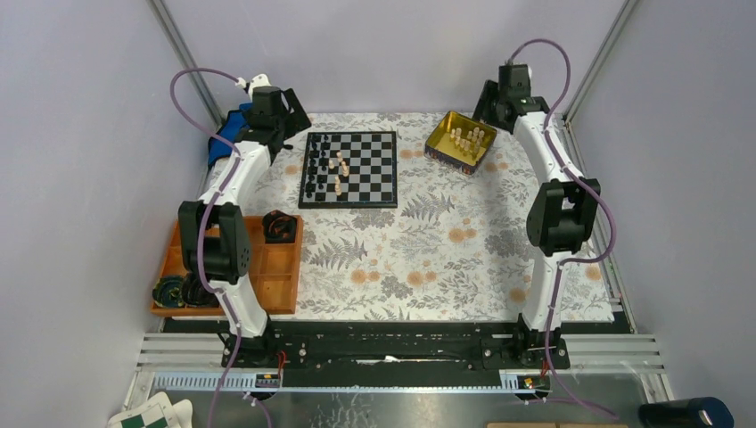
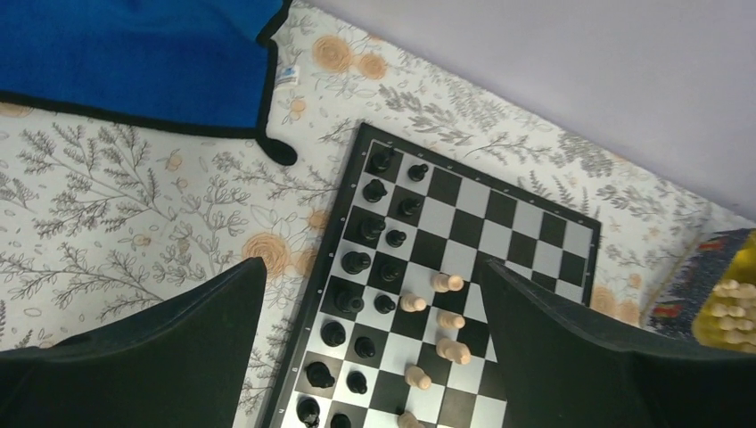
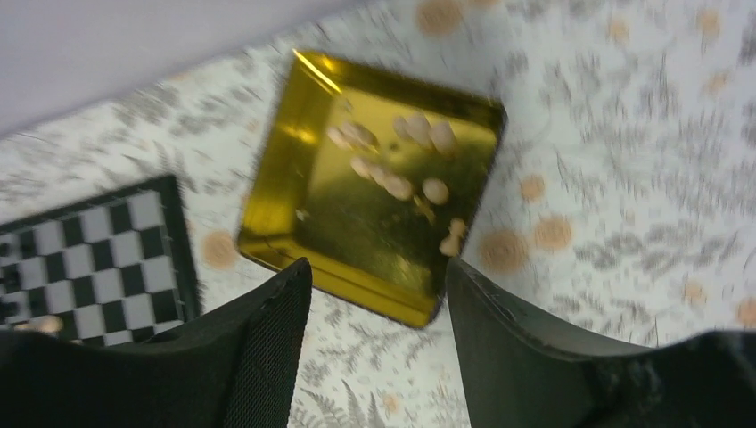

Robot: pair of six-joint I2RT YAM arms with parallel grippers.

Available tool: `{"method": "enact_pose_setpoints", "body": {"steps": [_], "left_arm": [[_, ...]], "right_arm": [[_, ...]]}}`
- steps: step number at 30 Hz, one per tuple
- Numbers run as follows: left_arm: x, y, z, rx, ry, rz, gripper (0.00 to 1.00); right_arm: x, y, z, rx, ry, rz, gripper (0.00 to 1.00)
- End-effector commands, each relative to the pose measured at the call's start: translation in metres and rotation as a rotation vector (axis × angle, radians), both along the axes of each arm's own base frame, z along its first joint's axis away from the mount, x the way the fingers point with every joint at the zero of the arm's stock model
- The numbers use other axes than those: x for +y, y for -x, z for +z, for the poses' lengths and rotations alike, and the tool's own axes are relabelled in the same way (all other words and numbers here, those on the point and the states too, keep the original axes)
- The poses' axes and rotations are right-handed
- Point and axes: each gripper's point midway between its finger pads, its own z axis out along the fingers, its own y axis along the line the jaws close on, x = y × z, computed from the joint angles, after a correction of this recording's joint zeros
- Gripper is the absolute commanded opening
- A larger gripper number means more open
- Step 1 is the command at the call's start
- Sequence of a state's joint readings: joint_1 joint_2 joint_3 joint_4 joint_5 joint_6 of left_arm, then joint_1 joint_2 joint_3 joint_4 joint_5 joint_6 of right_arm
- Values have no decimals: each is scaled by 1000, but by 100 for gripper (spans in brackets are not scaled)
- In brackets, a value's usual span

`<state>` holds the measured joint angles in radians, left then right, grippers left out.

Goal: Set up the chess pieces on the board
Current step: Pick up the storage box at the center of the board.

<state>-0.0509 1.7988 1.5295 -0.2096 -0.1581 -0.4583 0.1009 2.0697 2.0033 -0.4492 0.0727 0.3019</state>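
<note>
The board [image 1: 375, 161] lies at the back of the table, left of centre. Black chess pieces [image 1: 316, 166] fill its two left columns, and several pale ones [image 1: 340, 173] stand just right of them. More pale pieces [image 1: 465, 138] lie in a gold tin [image 1: 443, 147] to the board's right. My left gripper [image 1: 287, 116] hangs open off the board's back-left corner. In its wrist view the black pieces [image 2: 370, 232] and pale pieces [image 2: 446, 321] show between the fingers of the left gripper [image 2: 372, 267]. My right gripper [image 3: 376, 267] is open and empty, high over the tin [image 3: 357, 236] and its pale pieces [image 3: 397, 183].
An orange tray [image 1: 276, 272] with dark objects [image 1: 278, 226] sits front left beside the left arm. A blue cloth [image 2: 134, 53] lies to the board's left. Walls close in on the back and both sides. A green-and-white checkered thing [image 1: 152, 415] lies off the table's front.
</note>
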Motion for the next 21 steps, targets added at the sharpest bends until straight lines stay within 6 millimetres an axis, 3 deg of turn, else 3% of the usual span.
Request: {"method": "enact_pose_setpoints", "body": {"steps": [1,8,21], "left_arm": [[8,-1,-12,90,-47,37,96],[6,-3,-43,177,-49,27,96],[11,-3,-73,240,-82,33,95]], "right_arm": [[-14,24,-46,192,-1,-135,63],[-18,30,-93,301,12,-179,63],[-13,24,-142,381,-11,-193,55]]}}
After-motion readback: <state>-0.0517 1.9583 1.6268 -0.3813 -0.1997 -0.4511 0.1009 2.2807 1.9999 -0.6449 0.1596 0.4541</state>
